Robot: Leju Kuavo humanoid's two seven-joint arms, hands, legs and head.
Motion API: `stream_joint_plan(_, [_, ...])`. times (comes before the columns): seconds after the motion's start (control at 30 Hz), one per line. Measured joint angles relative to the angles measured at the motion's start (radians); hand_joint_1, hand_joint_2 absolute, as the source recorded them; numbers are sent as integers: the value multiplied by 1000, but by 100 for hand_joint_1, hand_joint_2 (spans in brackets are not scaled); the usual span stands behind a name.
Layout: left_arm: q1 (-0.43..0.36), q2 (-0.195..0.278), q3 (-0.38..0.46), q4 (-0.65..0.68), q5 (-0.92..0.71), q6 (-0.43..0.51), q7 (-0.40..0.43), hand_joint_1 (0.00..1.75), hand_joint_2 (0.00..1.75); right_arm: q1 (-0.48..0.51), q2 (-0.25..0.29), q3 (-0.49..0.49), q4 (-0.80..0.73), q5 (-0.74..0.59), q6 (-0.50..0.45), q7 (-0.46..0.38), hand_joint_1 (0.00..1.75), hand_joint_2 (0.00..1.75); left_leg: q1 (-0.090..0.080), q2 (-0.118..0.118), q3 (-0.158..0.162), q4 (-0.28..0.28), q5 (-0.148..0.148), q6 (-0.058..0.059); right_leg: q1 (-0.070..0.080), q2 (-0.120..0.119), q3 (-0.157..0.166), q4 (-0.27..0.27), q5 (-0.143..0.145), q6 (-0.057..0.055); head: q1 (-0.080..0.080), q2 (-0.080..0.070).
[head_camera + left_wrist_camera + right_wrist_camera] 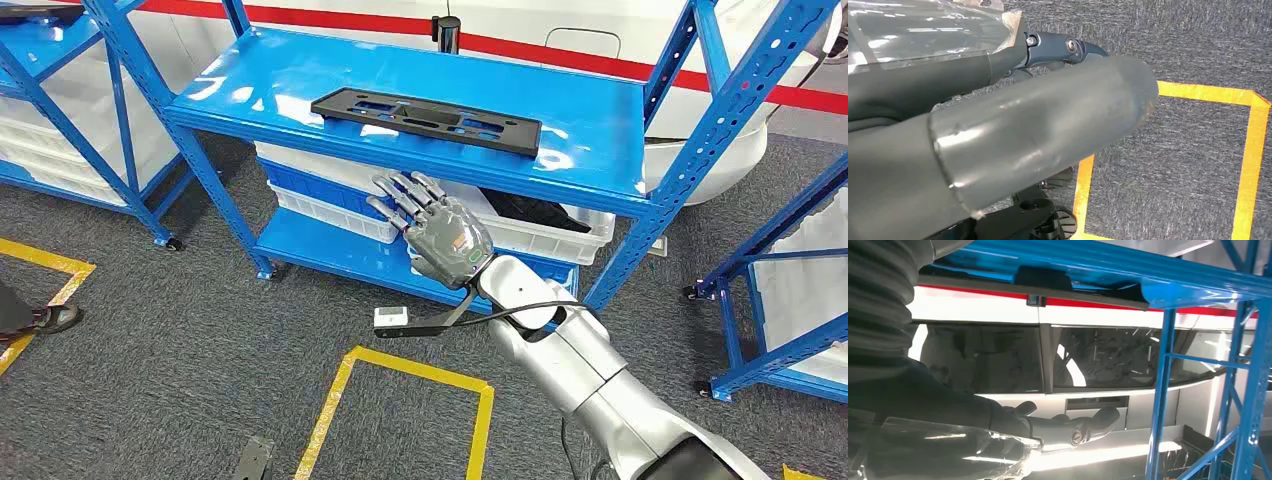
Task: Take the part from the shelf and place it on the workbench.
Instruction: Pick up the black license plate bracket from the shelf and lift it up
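While right hand (pixel 440 232) spreads empty below shelf (pixel 590 130), part (pixel 425 119) lies atop

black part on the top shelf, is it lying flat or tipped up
Lying flat. The long black plastic part rests flush on the glossy blue metal shelf, untouched; the right hand is below the shelf edge, fingers spread.

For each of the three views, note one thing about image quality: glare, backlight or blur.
Head view: white glare patches on the blue shelf around the sharp black part. Left wrist view: the near left hand looks soft, with a highlight, while the carpet is crisp. Right wrist view: bright backlight leaves the right hand dim.
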Motion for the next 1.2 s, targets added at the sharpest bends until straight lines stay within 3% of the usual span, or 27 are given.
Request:
stream_joint_plan(0.2, [0,-3,0,0,1,0,6,0,0,-29,8,7,15,-20,30,1,0,175,0,0,0,0,0,0,0,0,0,0,0,0,0,0])
stream_joint_plan(0.47, [1,-10,0,0,-2,2,-5,0,0,-90,50,18,151,-61,184,13,0,175,0,0,0,0,0,0,0,0,0,0,0,0,0,0])
stream_joint_plan(0.8, [2,-13,0,0,-17,-7,-17,0,0,-146,68,22,337,-71,176,55,0,175,0,0,0,0,0,0,0,0,0,0,0,0,0,0])
stream_joint_plan(1.2, [3,-12,0,0,-19,-12,-52,0,0,-151,56,9,363,-65,162,62,0,175,0,0,-5,7,-1,2,-7,0,0,-1,1,1,0,0])
